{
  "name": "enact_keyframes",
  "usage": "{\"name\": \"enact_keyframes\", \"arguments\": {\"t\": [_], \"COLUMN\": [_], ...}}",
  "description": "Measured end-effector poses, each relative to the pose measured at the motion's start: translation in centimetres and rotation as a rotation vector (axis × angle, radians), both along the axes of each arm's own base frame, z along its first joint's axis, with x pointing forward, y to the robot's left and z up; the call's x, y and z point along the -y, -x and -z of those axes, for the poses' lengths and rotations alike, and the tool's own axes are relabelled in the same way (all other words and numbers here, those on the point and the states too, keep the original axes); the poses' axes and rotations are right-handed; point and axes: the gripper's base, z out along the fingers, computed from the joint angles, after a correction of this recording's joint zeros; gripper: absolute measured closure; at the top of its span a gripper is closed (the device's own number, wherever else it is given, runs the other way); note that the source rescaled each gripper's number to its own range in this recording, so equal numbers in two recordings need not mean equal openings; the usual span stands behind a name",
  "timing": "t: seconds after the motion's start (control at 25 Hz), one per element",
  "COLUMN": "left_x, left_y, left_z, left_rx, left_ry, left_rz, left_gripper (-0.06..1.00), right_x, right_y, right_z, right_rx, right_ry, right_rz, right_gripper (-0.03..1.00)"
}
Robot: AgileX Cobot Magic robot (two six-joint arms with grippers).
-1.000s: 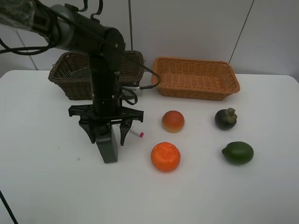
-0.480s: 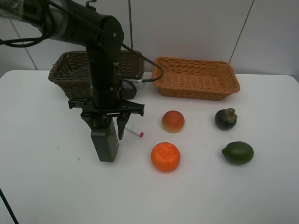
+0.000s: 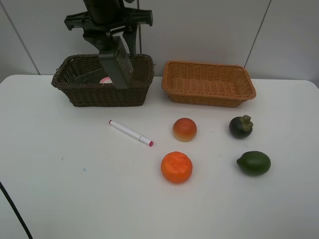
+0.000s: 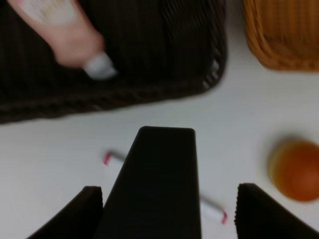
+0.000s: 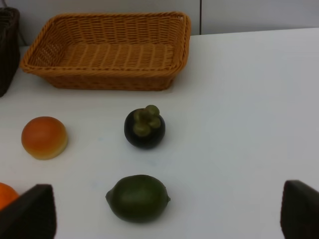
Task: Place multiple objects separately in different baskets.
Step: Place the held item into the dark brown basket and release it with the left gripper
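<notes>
My left gripper (image 3: 114,46) is shut on the black bottle (image 3: 119,63) and holds it high over the dark brown basket (image 3: 102,94); the bottle also shows in the left wrist view (image 4: 159,184). The pink bottle (image 3: 105,79) lies in that basket, beside a dark grey item (image 3: 85,77). The white marker (image 3: 130,133), peach-coloured fruit (image 3: 184,129), orange (image 3: 176,167), mangosteen (image 3: 240,126) and green fruit (image 3: 253,163) lie on the table. The tan basket (image 3: 208,64) holds nothing. My right gripper (image 5: 164,221) is open, well above the table, out of the exterior view.
The two baskets stand side by side at the back of the white table (image 3: 60,189), near the wall. A black cable (image 3: 10,204) runs along the table's front left corner.
My left gripper has lifted the black bottle off the table and carried it back and up over the dark brown basket. The marker now lies fully uncovered.
</notes>
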Motion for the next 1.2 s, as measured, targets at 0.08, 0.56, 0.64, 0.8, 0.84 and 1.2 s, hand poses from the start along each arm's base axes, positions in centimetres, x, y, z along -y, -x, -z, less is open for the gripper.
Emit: {"name": "enact_keyframes", "arguments": {"t": [0.08,0.56,0.64,0.8,0.84,1.2], "left_x": [-2.4,-4.9,-4.7,-4.5,-4.4,-4.0], "left_y": [-2.1,-8.9,-9.2,-9.7,-9.7,-9.4], "left_z": [-0.2,7.5,8.6,9.9,10.1,9.6], "left_rx": [0.058,0.171,0.158,0.162,0.156,0.076], "left_ry": [0.006,0.055,0.063,0.066,0.066,0.099], "left_rz": [-0.059,-0.103,-0.103,-0.088,-0.082,-0.089], "left_gripper": [0.33,0.60,0.60,0.54,0.45,0.02], "right_x": [0.0,0.0,0.0,0.0,0.0,0.0], "right_y": [0.0,0.0,0.0,0.0,0.0,0.0], "right_z": [0.0,0.0,0.0,0.0,0.0,0.0], "right_rx": [0.000,0.000,0.000,0.000,0.000,0.000], "right_ry": [0.000,0.000,0.000,0.000,0.000,0.000], "right_rz": [0.000,0.000,0.000,0.000,0.000,0.000], "right_gripper": [-0.03,-0.03,-0.03,-0.03,-0.03,-0.03]}}
